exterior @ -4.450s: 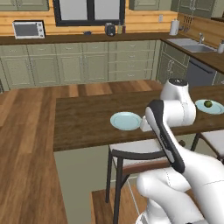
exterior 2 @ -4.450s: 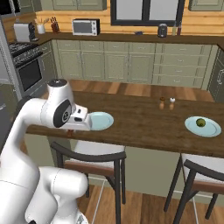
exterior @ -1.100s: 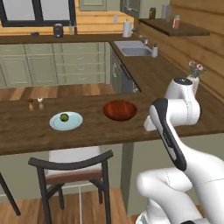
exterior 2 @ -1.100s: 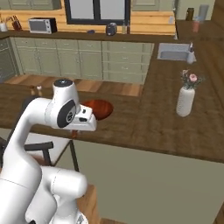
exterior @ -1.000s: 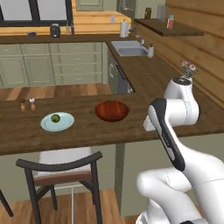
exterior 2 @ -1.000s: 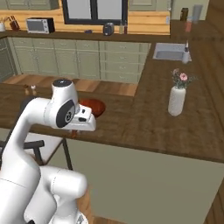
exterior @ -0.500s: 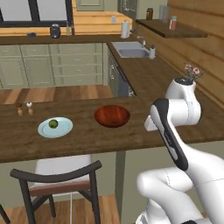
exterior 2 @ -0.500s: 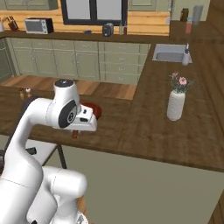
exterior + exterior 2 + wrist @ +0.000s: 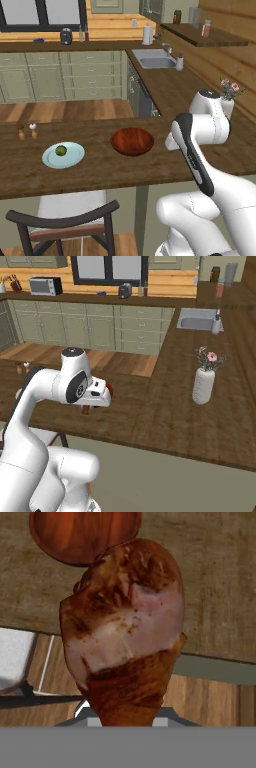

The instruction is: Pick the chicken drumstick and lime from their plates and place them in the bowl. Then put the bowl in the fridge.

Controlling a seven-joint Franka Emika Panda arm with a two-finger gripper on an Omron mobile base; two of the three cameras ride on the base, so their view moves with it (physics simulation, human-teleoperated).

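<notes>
Hand (image 9: 86, 408) clamped tight around the chicken drumstick (image 9: 125, 627).

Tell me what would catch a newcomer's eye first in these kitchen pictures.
The chicken drumstick looms large in the hand view, held in the shut gripper. Beyond it on the counter sits the empty wooden bowl, with the lime on a blue plate to its left.
</notes>
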